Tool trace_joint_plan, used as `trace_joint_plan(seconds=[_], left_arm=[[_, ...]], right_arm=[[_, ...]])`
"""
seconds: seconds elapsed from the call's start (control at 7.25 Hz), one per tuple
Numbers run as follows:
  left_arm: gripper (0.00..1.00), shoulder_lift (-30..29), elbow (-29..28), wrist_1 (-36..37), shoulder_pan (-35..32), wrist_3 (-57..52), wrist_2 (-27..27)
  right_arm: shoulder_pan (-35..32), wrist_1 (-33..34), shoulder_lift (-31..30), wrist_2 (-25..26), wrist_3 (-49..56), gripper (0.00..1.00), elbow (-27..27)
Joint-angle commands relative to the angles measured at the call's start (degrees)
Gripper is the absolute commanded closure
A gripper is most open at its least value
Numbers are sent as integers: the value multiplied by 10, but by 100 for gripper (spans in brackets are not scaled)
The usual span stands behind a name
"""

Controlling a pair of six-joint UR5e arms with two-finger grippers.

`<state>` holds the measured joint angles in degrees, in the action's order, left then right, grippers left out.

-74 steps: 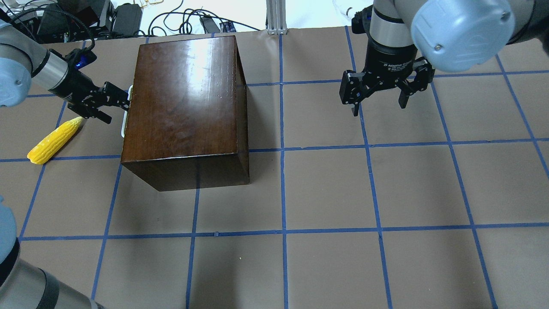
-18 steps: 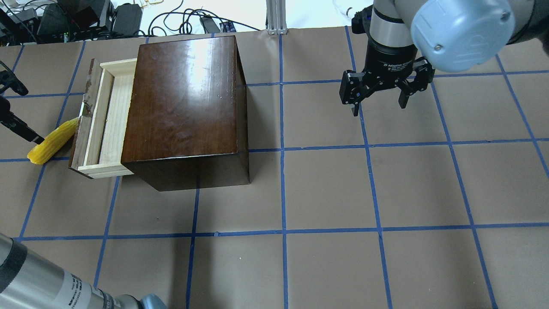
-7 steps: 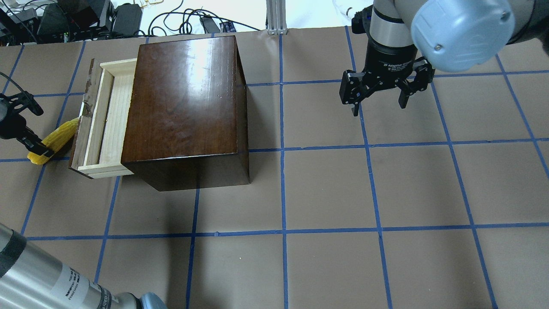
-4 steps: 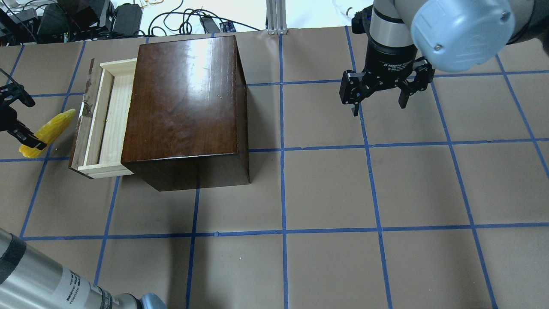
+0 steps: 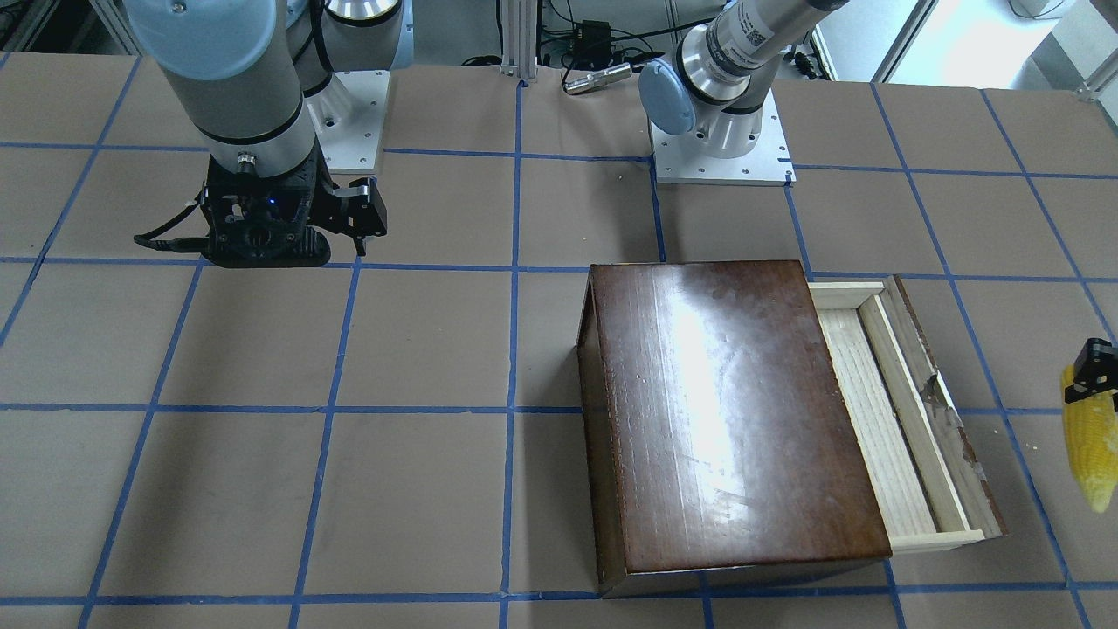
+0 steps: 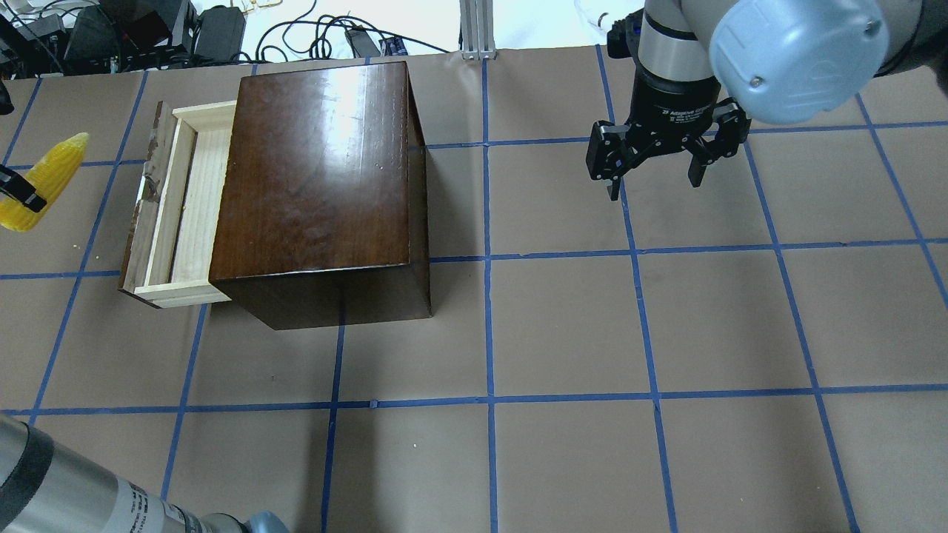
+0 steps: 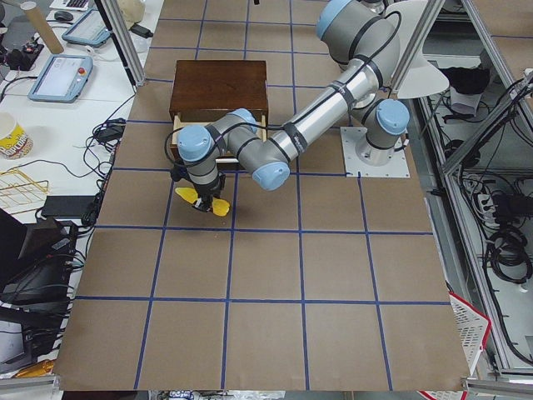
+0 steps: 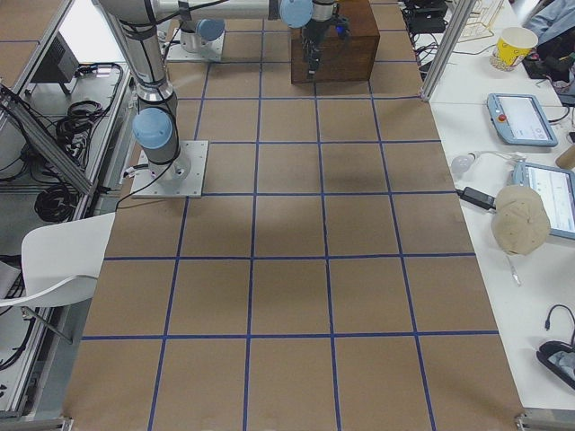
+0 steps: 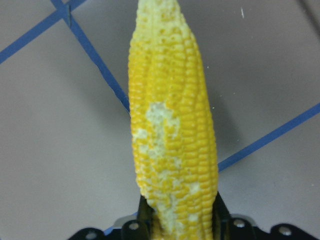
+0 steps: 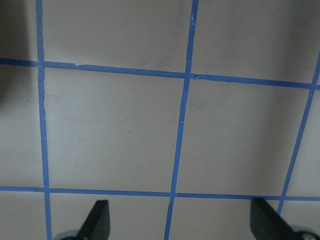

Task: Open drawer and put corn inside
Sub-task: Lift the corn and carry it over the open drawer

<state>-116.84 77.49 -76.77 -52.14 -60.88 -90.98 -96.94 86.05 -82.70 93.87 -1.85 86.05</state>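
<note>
bright even overhead light, glare on cabinet (image 6: 326, 155) top, soft shadows, wrist views slightly blurred

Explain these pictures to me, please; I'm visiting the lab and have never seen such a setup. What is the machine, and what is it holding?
These are two robot arms bolted to a table covered in brown paper with blue tape lines. The pictures show one moment: one camera looks over the robot's shoulders, one faces it, two look from the table's ends, one sits on each wrist. On the table stands a dark wooden cabinet with its drawer pulled out, the visible part empty. The left gripper is shut on a yellow corn cob, held above the table beside the drawer. The right gripper hangs open, holding nothing.
</note>
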Motion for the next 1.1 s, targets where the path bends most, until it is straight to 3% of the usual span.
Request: trace_joint_plan(seconds=[0.0, 0.55, 0.97], left_arm=[[100, 35, -24, -68, -26, 110, 1], [100, 83, -19, -116, -118, 331, 9], [100, 92, 9, -123, -170, 432, 45]], right_arm=[[0, 0, 0, 0, 0, 0, 0], [0, 0, 0, 0, 0, 0, 0], [0, 0, 0, 0, 0, 0, 0]])
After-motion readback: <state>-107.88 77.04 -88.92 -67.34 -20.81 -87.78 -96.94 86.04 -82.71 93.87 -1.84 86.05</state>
